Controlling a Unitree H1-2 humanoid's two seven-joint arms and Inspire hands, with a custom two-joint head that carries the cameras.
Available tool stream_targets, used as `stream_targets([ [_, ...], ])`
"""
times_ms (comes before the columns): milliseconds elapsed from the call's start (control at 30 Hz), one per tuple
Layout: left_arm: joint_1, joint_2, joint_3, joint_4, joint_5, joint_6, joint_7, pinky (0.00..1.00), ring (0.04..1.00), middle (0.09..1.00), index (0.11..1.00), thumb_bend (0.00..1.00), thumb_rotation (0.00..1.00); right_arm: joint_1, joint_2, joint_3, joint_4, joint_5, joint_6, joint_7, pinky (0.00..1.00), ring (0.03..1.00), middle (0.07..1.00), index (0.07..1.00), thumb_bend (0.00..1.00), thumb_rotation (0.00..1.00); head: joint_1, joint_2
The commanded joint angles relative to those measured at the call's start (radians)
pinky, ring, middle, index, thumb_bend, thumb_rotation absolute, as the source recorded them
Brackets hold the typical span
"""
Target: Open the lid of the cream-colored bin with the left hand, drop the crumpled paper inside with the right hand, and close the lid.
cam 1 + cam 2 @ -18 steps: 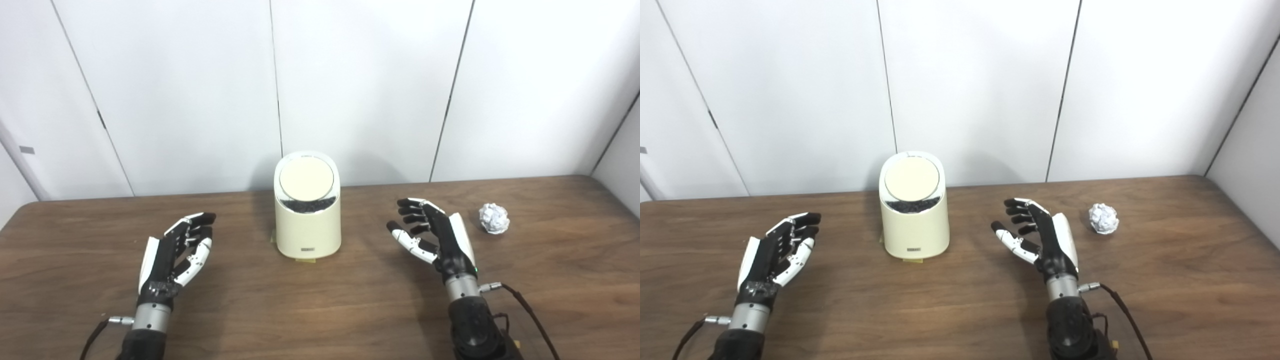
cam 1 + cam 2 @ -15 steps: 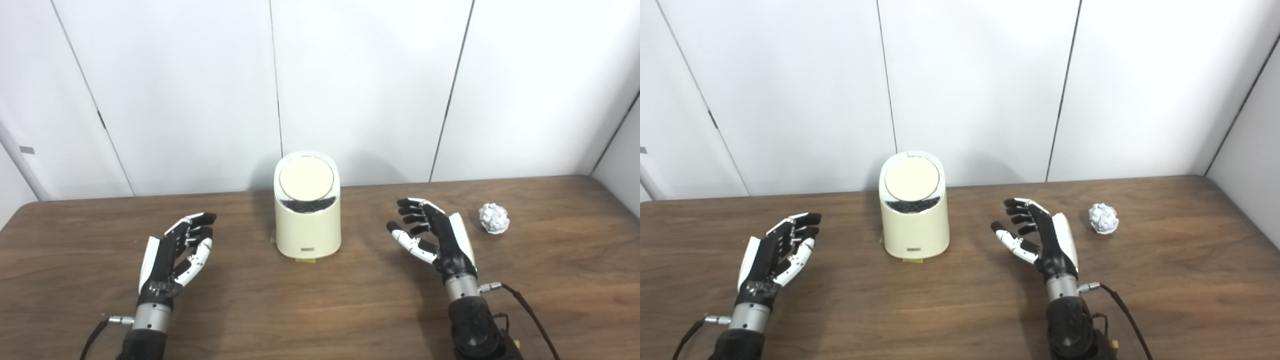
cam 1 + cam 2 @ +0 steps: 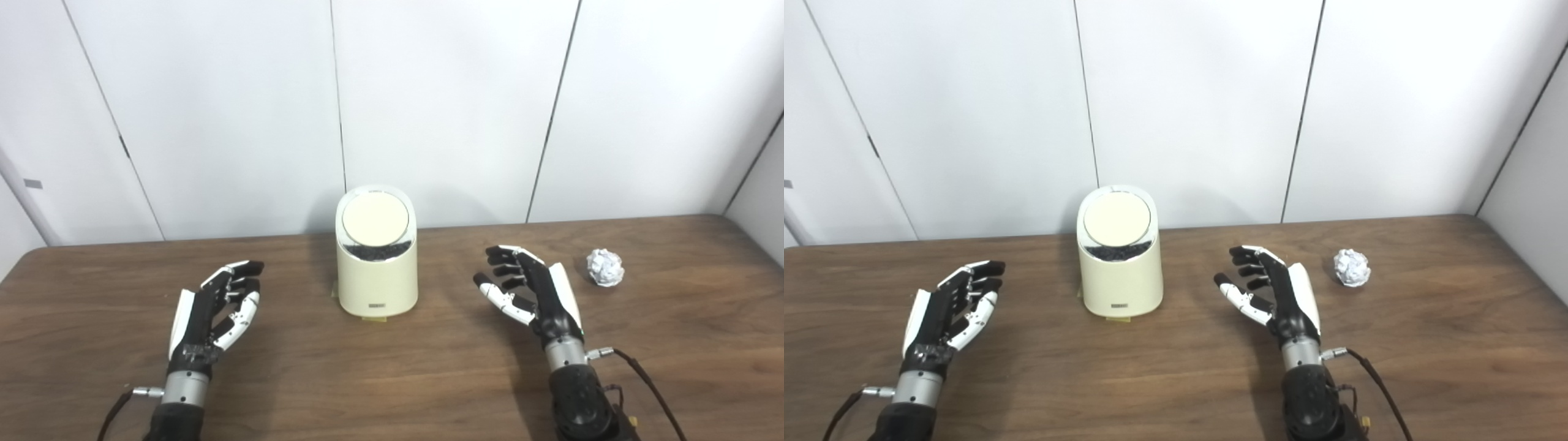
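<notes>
I saw the cream-colored bin (image 3: 376, 269) standing at the back middle of the brown surface (image 3: 392, 380), with its round lid (image 3: 375, 218) shut. The crumpled paper (image 3: 605, 267) lay on the surface off to the right, well apart from the bin. My left hand (image 3: 214, 309) was spread and held nothing, and my right hand (image 3: 530, 291) was spread and empty too, near the paper. I thought the paper ball would be very light and squashy, so I should pinch it softly around its middle. The lid looked smooth, maybe slippery, so I guessed its edge was the best place to lift.
</notes>
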Motion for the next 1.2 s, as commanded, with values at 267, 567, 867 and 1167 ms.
stream_targets([
  [267, -0.035, 0.011, -0.001, -0.019, -0.005, -0.027, 0.008, 0.63, 0.725, 0.757, 0.745, 0.21, 0.40, -0.042, -0.004, -0.004, -0.037, -0.002, -0.021, -0.007, 0.56, 0.668, 0.691, 0.683, 0.31, 0.42, 0.003, 0.003],
  [567, -0.036, 0.016, -0.003, -0.012, 0.003, -0.029, 0.011, 0.62, 0.720, 0.755, 0.743, 0.20, 0.40, -0.044, -0.003, -0.003, -0.033, 0.001, -0.021, -0.005, 0.57, 0.675, 0.697, 0.687, 0.30, 0.41, 0.000, 0.001],
  [867, -0.046, 0.022, -0.008, -0.025, 0.025, -0.036, 0.020, 0.63, 0.725, 0.753, 0.742, 0.20, 0.39, -0.049, 0.001, 0.001, -0.021, -0.009, -0.016, -0.010, 0.58, 0.678, 0.697, 0.688, 0.30, 0.44, 0.000, -0.008],
  [1167, -0.039, 0.014, -0.008, -0.042, 0.019, -0.027, 0.013, 0.63, 0.728, 0.757, 0.746, 0.20, 0.40, -0.045, -0.001, -0.002, -0.021, -0.002, -0.028, -0.010, 0.59, 0.683, 0.701, 0.690, 0.30, 0.42, 0.006, -0.010],
])
